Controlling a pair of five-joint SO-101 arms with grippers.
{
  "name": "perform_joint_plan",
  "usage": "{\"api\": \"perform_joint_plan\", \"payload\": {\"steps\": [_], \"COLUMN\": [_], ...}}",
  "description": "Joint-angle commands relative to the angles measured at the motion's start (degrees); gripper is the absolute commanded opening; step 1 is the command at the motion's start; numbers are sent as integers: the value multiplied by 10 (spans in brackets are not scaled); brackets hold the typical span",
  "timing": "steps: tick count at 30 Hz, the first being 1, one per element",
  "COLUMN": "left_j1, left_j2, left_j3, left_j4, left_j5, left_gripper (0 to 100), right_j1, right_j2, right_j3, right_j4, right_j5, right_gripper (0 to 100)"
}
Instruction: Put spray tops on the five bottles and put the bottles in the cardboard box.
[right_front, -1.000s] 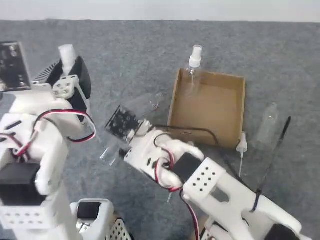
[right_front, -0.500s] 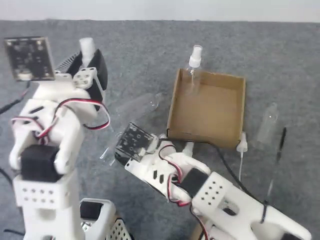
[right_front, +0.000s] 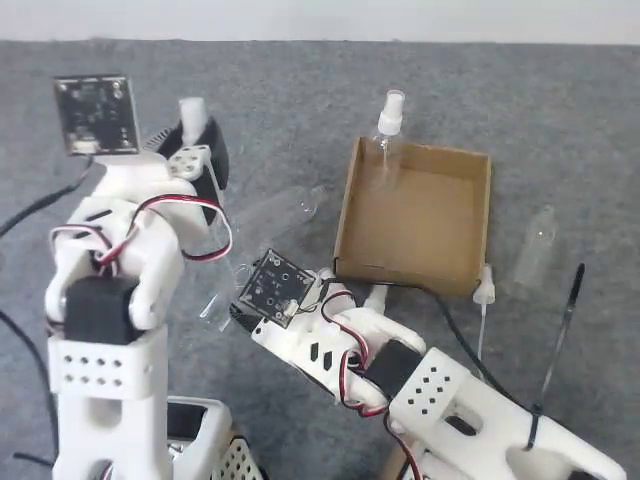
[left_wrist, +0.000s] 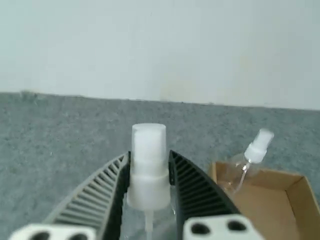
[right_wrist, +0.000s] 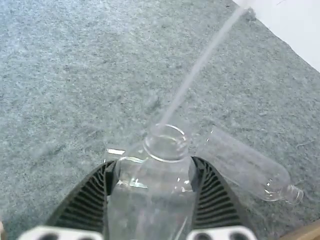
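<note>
The left gripper (left_wrist: 148, 159) is clamped on a white top (left_wrist: 148, 145). Its ribbed fingers (left_wrist: 192, 182) press the collar from both sides, and the nozzle head stands clear past the fingertips. A thin clear tube (right_wrist: 200, 65) slants down from that top toward the right gripper (right_wrist: 152, 172). That gripper is closed partway around the shoulder of a clear bottle (right_wrist: 150, 200), whose open mouth points away from it. The tube's tip ends right at the mouth, and I cannot tell whether it has gone in. Just beside the right gripper a second bottle (right_wrist: 245, 165) lies uncapped on the carpet (right_wrist: 60, 75). Farther out from both grippers sits the box (right_front: 345, 215), with a capped bottle (right_front: 388, 140) standing in the corner nearest the left gripper. Beyond the box, well apart from either gripper, lie a third bottle (right_front: 533, 245), uncapped, and a loose top (right_front: 484, 295)
</note>
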Motion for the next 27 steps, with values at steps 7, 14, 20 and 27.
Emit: {"api": "perform_joint_plan", "payload": {"steps": [7,14,20,27], "left_j1": [67,88,95,98], "left_j2": [-9,-9,-9,-10], "left_j3": [22,32,46,46], "left_j4": [13,55,65,110], "left_j5": [7,2,-45,-58], "left_gripper": [16,16,16,36], "right_j1": [25,57,57,59], "right_j2": [-15,-18,-18,-18], "right_j3": [-5,4,52,55], "right_j4": [-16,-44,-118,-124], "right_j5": [-25,-109,-110,-111], "right_gripper": [6,6,6,6]}}
